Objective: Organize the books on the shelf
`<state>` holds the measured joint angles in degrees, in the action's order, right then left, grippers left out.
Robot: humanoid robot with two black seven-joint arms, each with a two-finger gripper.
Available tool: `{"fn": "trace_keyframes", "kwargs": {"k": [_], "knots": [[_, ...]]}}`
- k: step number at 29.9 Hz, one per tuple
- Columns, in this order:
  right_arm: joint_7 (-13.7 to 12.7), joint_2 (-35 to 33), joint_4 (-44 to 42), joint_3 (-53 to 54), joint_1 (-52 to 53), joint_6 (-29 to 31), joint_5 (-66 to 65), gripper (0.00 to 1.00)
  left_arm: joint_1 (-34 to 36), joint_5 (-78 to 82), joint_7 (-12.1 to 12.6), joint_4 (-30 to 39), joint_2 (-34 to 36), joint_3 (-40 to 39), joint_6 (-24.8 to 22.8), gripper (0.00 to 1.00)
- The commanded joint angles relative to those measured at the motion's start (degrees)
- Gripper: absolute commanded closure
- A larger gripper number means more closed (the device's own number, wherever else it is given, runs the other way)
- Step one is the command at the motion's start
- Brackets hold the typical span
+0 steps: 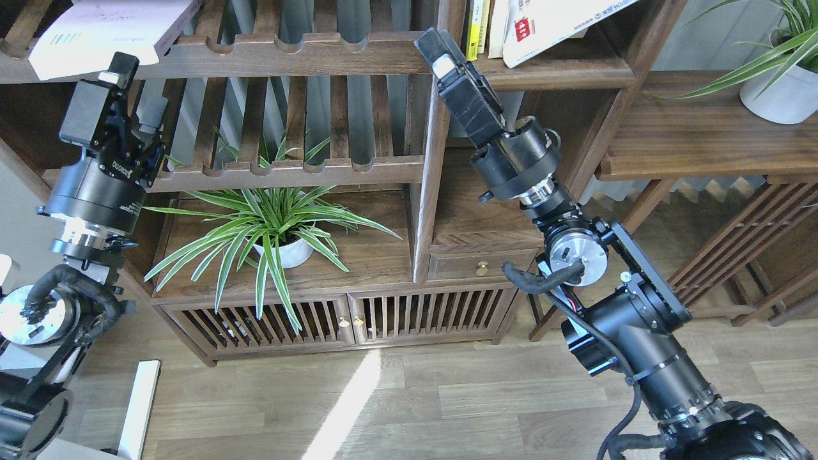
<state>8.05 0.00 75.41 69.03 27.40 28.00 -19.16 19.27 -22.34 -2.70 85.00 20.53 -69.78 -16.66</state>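
A pale lilac-white book (108,29) lies flat on the slatted rack at the top left. My left gripper (135,88) stands just below its right end, open and empty. A large white book with a red label (556,25) leans tilted on the flat-board shelf (562,71) at the top right, beside thin yellow upright books (476,25). My right gripper (434,54) points up-left in front of the bookcase post, left of and below that shelf. I see it side-on as one dark block and nothing shows in it.
A spider plant in a white pot (281,239) stands on the lower cabinet top. A small drawer (479,265) sits under the right compartment. Another potted plant (776,96) rests on the side table (703,140) at the right. Wooden floor lies below.
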Motion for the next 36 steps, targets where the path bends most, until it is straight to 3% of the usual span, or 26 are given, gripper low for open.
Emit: {"fn": "trace_keyframes", "kwargs": {"k": [1,8,14,23,30,36], "knots": [[-0.1,0.0,0.0,0.0,0.9,0.0,0.0,0.08,0.0,-0.4,0.1,0.1,0.0,-0.7,5.4,0.06],[-0.1,0.0,0.0,0.0,1.7,0.0,0.0,0.08,1.0,-4.3,0.8,0.3,-0.1,-2.1,12.3,0.07],[0.0,0.0,0.0,0.0,1.4,0.0,0.0,0.08,1.9,-6.7,3.5,2.2,-0.1,-2.9,12.5,0.07],[0.0,0.0,0.0,-0.5,0.9,0.0,0.0,0.08,3.8,-10.8,3.8,2.3,0.0,-3.5,13.8,0.10],[0.0,0.0,0.0,-0.8,0.9,0.0,0.0,0.08,6.8,-11.0,3.9,1.7,-0.1,-7.2,25.5,0.08],[0.0,0.0,0.0,-0.8,0.9,0.0,0.1,0.08,8.2,-11.0,4.5,1.0,-0.1,-7.8,26.4,0.08]]}}
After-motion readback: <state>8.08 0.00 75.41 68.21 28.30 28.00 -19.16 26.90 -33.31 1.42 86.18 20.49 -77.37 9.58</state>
